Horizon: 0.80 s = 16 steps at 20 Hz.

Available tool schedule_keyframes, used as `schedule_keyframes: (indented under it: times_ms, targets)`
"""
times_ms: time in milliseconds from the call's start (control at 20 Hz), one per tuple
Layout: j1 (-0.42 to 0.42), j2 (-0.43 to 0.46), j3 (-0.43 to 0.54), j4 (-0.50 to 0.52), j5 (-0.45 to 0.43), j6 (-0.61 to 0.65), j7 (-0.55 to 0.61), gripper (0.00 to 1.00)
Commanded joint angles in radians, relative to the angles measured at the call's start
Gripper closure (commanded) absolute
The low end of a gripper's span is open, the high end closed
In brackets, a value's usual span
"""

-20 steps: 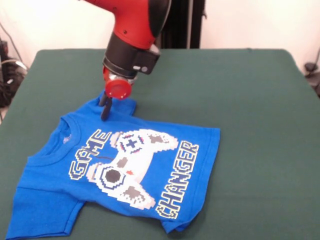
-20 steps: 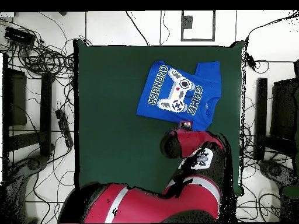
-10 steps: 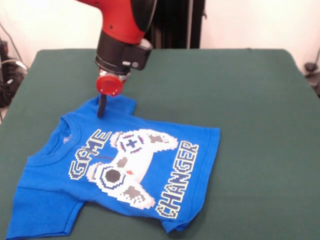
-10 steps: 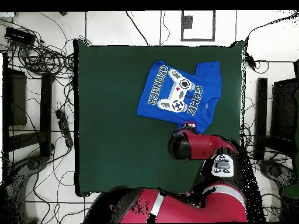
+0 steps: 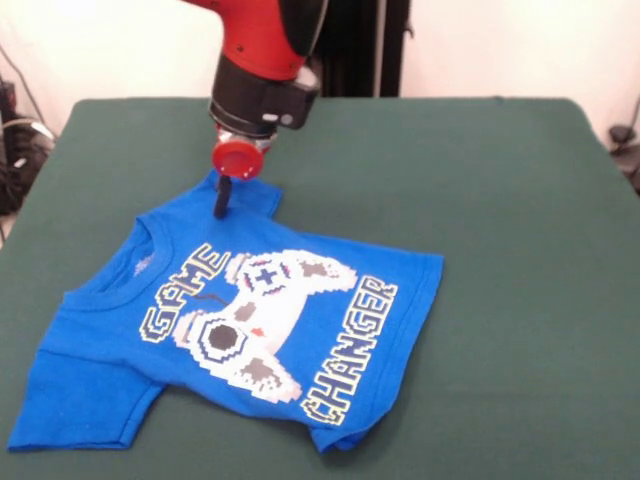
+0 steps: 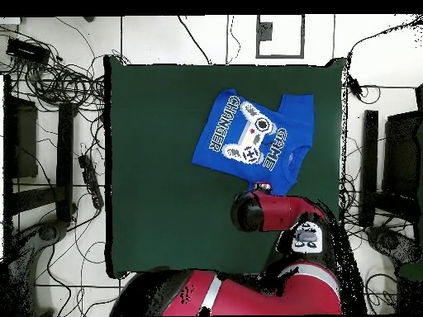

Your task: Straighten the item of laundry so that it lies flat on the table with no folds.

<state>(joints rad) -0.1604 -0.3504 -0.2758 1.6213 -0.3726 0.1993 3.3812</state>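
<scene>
The item of laundry (image 5: 250, 320) is a bright blue T-shirt with a game-controller print. It lies print-up on the left half of the green table (image 5: 500, 200), with its near hem corner curled under. My gripper (image 5: 221, 204) stands upright at the shirt's far sleeve. Its dark fingers are pressed together on the cloth there. In the overhead view the shirt (image 6: 252, 140) lies near the table's (image 6: 157, 165) upper right. The gripper (image 6: 264, 188) meets the shirt's lower edge, mostly hidden under the red arm.
The shirt's near sleeve reaches close to the table's front left edge (image 5: 20, 455). Cables (image 6: 58, 82) and dark stands (image 6: 369, 165) lie on the floor around the table.
The gripper moved a little right and toward the far side, taking the sleeve with it. The whole shirt slid and turned slightly, and the collar area now lies flatter.
</scene>
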Motion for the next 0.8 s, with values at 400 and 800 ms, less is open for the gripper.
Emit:
schedule_keyframes:
  times_ms: [400, 800]
  targets:
    - [0.036, 0.136, 0.146, 0.180, -0.024, 0.186, -0.124, 0.00]
    - [0.202, 0.244, -0.027, 0.044, -0.076, 0.029, -0.016, 0.00]
